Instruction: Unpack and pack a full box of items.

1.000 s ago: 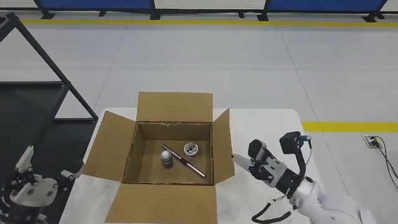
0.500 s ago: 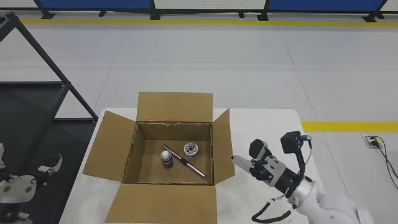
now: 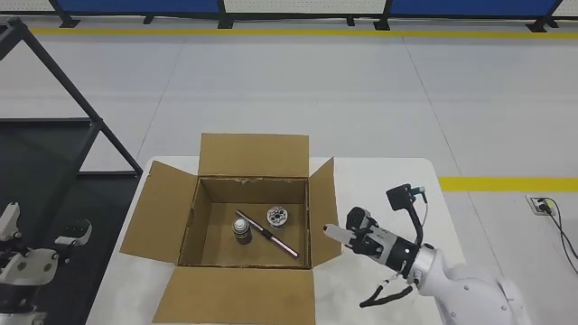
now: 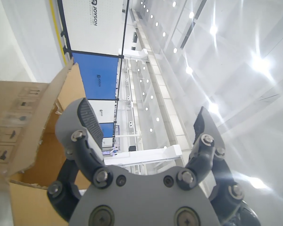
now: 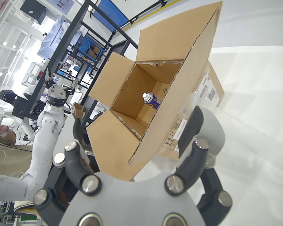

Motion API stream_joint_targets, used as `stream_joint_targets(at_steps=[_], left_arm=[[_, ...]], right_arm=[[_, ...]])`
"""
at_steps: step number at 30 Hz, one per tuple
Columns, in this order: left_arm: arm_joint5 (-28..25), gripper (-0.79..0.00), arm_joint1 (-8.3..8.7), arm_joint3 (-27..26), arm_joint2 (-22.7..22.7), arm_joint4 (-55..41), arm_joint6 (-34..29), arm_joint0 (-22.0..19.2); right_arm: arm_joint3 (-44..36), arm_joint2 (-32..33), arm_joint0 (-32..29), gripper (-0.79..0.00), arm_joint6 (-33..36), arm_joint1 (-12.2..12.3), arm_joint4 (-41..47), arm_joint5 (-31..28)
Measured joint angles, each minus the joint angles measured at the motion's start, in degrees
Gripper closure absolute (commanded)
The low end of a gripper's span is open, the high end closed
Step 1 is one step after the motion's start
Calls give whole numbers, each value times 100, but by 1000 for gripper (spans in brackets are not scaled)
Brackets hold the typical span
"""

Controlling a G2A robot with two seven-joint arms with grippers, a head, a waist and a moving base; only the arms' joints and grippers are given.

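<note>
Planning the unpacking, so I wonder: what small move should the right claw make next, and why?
Probably raise the right claw over the box flap toward the spray can: the claw is open and empty, beside the flap outside, while the can stands inside.

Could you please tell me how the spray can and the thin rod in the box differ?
The spray can stands upright; the rod lies flat, diagonally. The spray can is short and stout; the rod is long and thin. Both rest on the box floor.
</note>
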Motion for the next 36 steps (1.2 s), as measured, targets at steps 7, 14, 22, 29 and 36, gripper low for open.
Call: stream_joint_targets(at_steps=[7,14,22,29,36], left_arm=[[-127,-785,93,496,50,836,-226,-308],[-243,-785,131,758,364,1309,-276,-516],[-241,-785,124,615,875,1489,-232,-609],[-142,-785,134,496,1224,1649,-303,-703],[-48,-785,146,438,1589,1843,-376,-851]], right_arm=[[154,-387,303,-785,3,19,75,52],[296,-864,648,-785,-1,11,196,71],[787,-1626,1227,-785,-72,-51,94,250],[1340,-2211,1620,-785,-480,-152,66,457],[1833,-2532,1876,-785,-793,-236,224,546]])
